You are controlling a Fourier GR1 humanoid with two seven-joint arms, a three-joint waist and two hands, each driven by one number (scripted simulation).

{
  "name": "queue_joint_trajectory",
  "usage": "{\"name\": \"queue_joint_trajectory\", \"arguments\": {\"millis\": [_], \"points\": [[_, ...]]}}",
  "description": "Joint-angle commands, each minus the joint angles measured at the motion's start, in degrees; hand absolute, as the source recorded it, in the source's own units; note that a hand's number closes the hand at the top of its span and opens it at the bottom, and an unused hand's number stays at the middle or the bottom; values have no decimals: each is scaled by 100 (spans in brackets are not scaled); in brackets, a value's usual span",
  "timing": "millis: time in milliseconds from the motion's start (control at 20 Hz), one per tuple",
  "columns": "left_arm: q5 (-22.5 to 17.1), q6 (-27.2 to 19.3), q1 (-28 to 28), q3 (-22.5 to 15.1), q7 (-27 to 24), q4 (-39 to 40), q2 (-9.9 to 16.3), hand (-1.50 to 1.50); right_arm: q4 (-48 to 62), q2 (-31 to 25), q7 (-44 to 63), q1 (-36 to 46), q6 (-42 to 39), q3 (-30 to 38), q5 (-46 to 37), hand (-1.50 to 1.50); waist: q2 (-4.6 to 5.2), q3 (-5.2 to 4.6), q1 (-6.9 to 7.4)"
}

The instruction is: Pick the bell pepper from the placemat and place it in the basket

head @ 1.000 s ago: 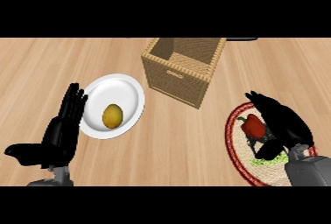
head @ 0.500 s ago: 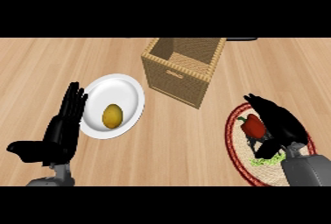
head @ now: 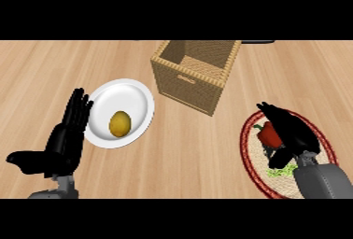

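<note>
Bell pepper: red, green stem, I see it lying on the placemat at the right of the counter, partly hidden under my right hand.
Right hand: I have it over the pepper, fingers nearly straight, reaching up and left past it, not yet closed round it, and thumb low near the mat; the pepper sits against the palm.
Placemat: round, woven, tan with a dark red rim; a bit of green shows on it just below the hand.
Basket: tall square wicker, open top, well apart from the mat, up and to the left of it.
Plate: white, round, left of the basket, holding a yellow-brown oval item.
Left hand: I see it resting at the left, fingers straight and up, thumb out, fingertips just beside the plate's edge, holding nothing.
Counter: light wood grain.
</note>
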State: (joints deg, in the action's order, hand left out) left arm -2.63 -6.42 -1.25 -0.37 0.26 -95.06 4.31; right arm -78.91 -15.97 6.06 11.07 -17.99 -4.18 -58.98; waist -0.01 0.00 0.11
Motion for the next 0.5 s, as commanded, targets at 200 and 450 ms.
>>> {"name": "queue_joint_trajectory", "arguments": {"millis": [200, 450], "points": [[32, -5, 48, 11, 46, -39, -137, 0, 1213, 79, -408, 636, 403, 335, -116, -150, 4, 0, 13], [-237, 366, -133, 425, -132, 261, 242, 0, 988, -361, -919, 509, 131, -99, -435, 150, 7, -2, 10]]}}
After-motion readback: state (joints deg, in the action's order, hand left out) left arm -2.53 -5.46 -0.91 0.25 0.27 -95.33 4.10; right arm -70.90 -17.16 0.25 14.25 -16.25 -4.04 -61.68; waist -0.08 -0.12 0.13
